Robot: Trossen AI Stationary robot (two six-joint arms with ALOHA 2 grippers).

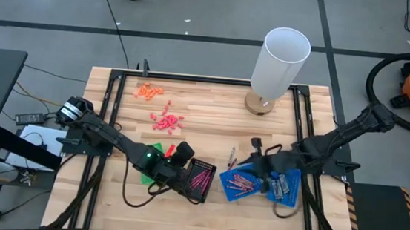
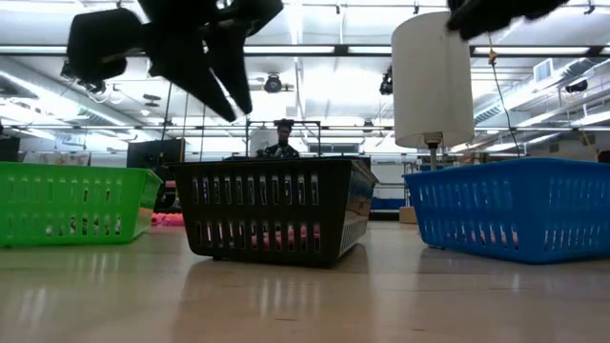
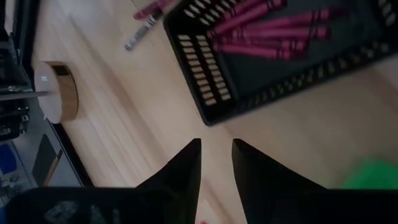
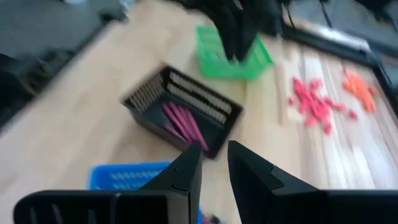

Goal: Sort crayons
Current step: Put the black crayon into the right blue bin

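Above black tray (image 1: 201, 180), L gripper (image 3: 216, 152) hovers, fingers slightly apart, empty; pink crayons (image 3: 267, 34) lie inside. R gripper (image 4: 214, 158) near blue tray (image 1: 240, 185), likewise parted, empty.

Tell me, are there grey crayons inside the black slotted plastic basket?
No, the black slotted plastic basket holds only pink-magenta crayons.

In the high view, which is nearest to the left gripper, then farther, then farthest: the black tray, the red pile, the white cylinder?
From the left gripper:
1. Black tray, just beside it, toward the table's front edge.
2. Red pile, farther back on the table.
3. White cylinder, at the far right corner.
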